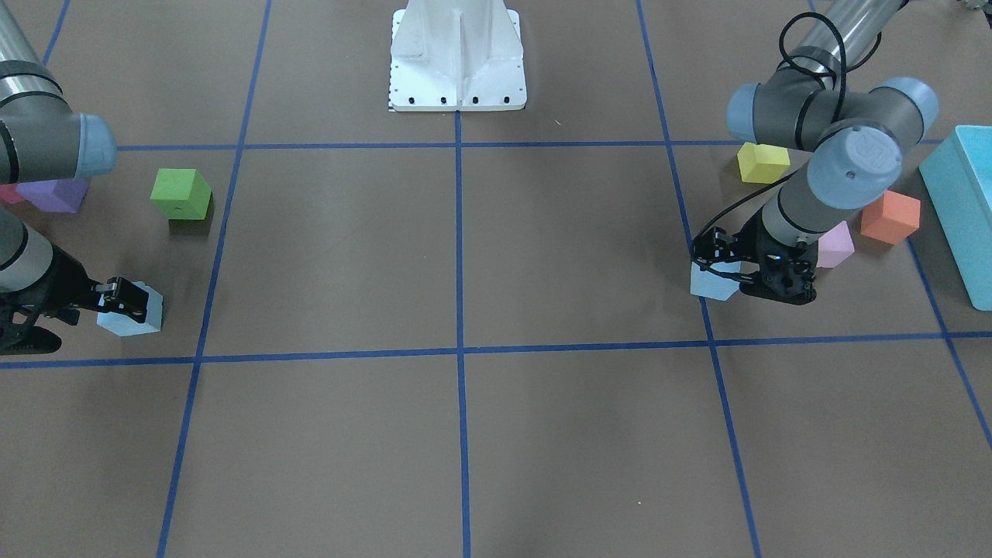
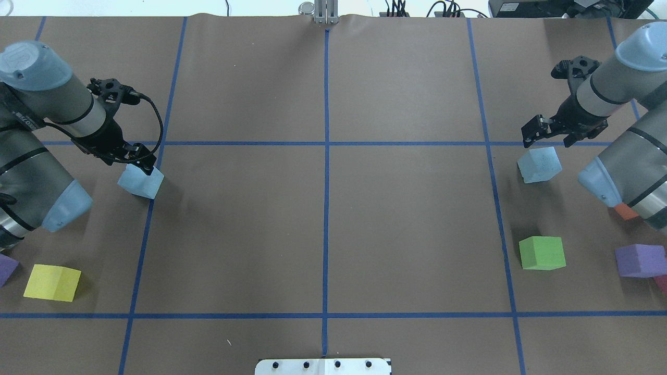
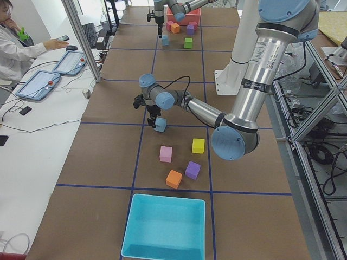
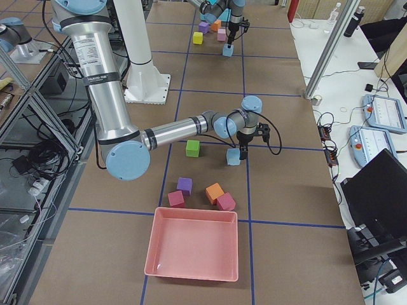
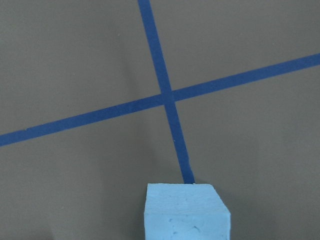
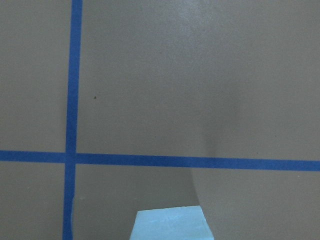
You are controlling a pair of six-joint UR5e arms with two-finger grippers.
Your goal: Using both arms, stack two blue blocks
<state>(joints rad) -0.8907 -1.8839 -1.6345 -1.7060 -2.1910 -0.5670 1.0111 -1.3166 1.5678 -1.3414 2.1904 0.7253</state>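
Brown tabletop: left end effector sits over one blue block, right end effector over the other blue block; neither grips.

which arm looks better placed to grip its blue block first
Left, narrowly: seen from overhead, the left pincer overlaps the left blue block; the right pincer shows apart from the right blue block.

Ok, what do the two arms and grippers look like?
Both alike: the left arm and right arm have silver tubes, grey joints and pale blue round caps. The left gripper and right gripper are black, each with two jaws; a black cable loops to the left one.
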